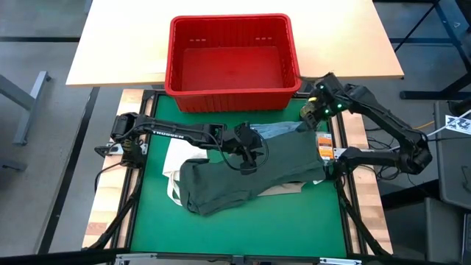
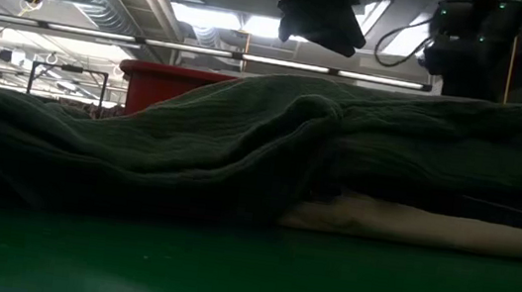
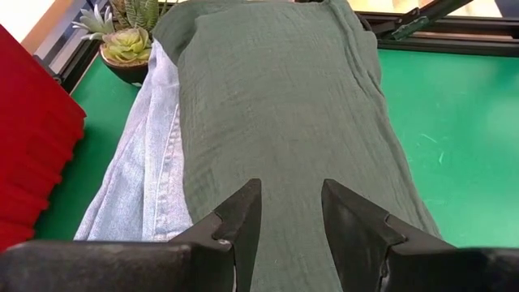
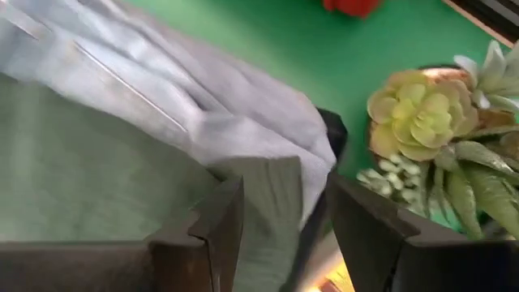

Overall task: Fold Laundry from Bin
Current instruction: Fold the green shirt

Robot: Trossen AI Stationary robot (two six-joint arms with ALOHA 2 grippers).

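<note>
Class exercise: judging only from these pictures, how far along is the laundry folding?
Done: the red bin looks emptied. In hand: the olive-green piece lies spread over light jeans on the green mat; the left gripper hovers open above it, the right gripper at its far end. Left: no finished fold shows.

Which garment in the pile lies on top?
The dark olive-green piece: it is spread across the whole pile, with the light blue jeans and a beige piece showing only at its edges.

Green mat [image 1: 235, 224] — laundry [image 1: 250, 173] on it
</note>
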